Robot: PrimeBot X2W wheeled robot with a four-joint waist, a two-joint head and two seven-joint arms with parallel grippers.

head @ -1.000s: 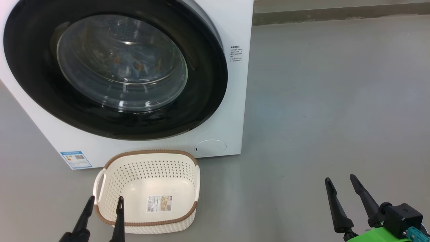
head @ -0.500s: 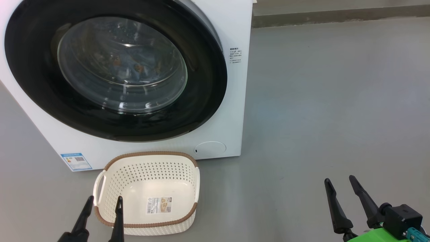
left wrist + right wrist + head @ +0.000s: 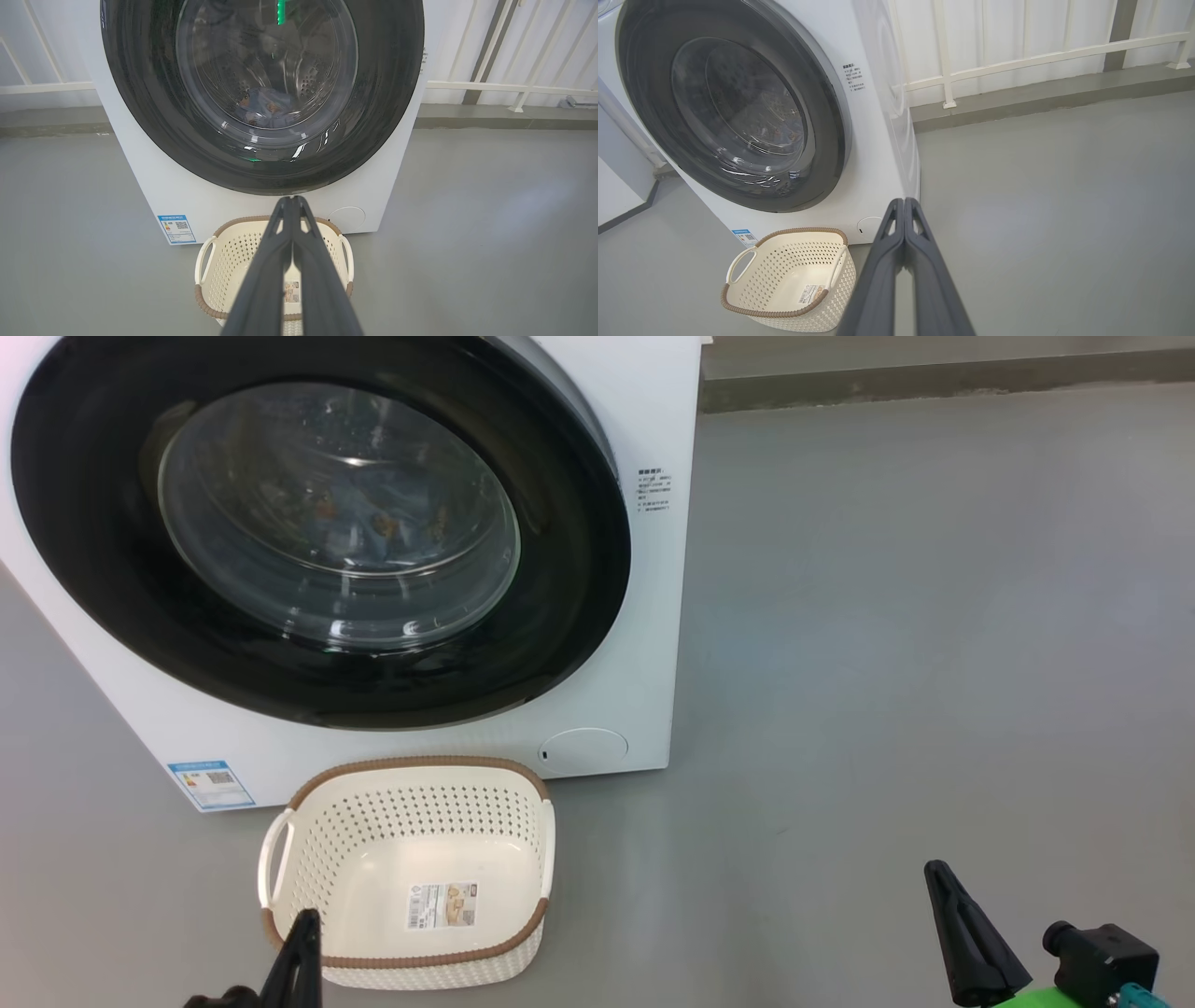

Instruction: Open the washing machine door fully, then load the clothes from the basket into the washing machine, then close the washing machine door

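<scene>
The white washing machine stands ahead with its door closed flat against the front. Behind the glass lie the clothes, light blue with orange-brown spots, also seen in the drum. The cream basket sits on the floor in front of the machine, with nothing in it but its label. My left gripper is shut, fingers pressed together, at the basket's near left corner. My right gripper is shut over bare floor far to the right. Neither holds anything.
Grey floor stretches to the right of the machine. A low concrete curb runs along the back, with a white railing above it. The round service flap sits just above the basket's far right corner.
Both grippers have closed from open to shut and have sunk lower in the head view. The machine, door and basket have not moved.
</scene>
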